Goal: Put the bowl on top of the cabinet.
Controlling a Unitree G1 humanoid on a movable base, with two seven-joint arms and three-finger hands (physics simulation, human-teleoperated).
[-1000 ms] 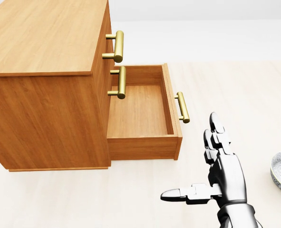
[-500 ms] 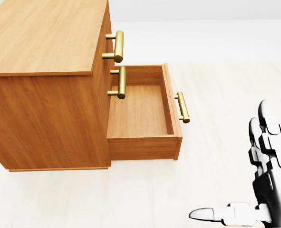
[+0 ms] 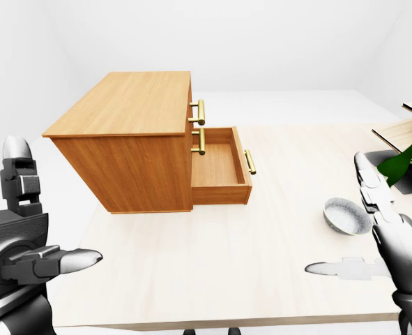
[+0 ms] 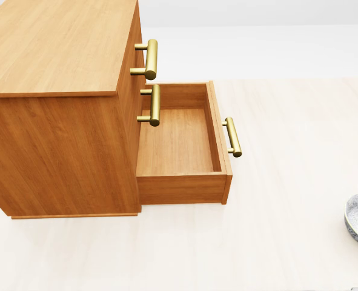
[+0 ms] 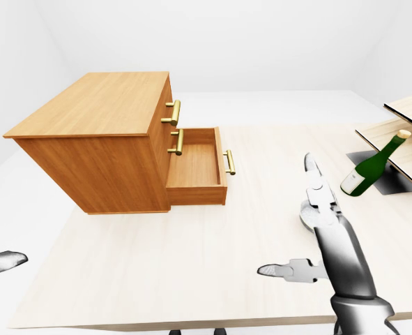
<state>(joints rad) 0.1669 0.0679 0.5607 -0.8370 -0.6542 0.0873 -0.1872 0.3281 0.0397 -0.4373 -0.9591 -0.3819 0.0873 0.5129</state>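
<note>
At the left edge of the left-eye view the metallic grey left robot hand [image 3: 21,237] is raised and released, one finger upright, the thumb pointing right, nothing in it. To its right a box-shaped orange-brown wooden cabinet [image 3: 129,132] stands on the pale wooden surface [image 3: 212,272], its top bare. Its lowest drawer [image 3: 218,169] is pulled out to the right, and the drawer fronts carry brass bar handles [image 3: 200,112]. Further right the round grey patterned bowl [image 3: 345,215] sits upright on the surface, well apart from the cabinet and just left of the fingers of the metallic grey right robot hand [image 5: 330,241]. That robot hand is released too, fingers straight, thumb spread leftward. At the right edge a green glass bottle [image 5: 370,169] leans tilted against slanted wooden boards
</note>
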